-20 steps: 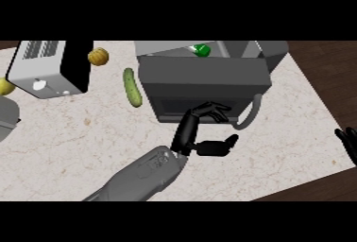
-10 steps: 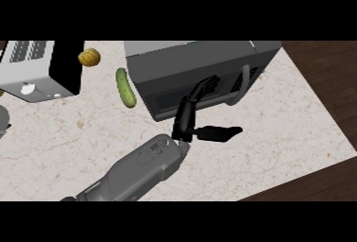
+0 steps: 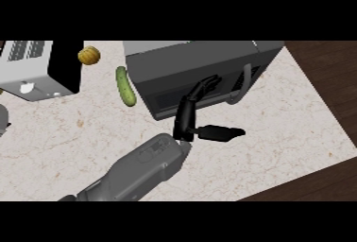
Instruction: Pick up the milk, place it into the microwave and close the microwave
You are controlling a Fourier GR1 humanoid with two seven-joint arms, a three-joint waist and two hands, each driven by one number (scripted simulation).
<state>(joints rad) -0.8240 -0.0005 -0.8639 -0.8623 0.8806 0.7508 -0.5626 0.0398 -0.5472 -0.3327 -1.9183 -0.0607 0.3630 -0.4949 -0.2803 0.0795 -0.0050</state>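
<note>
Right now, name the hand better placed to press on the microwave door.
Left. The left hand rests its fingers on the microwave door beside the handle, thumb out to the side; the right hand is not in view.

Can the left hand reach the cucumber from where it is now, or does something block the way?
Probably yes. The left hand rests open against the microwave door, and the cucumber lies on bare counter just left of the microwave, with nothing between them.

Dark grey microwave (image 3: pixel 188 66) — door shut, on the counter
</note>
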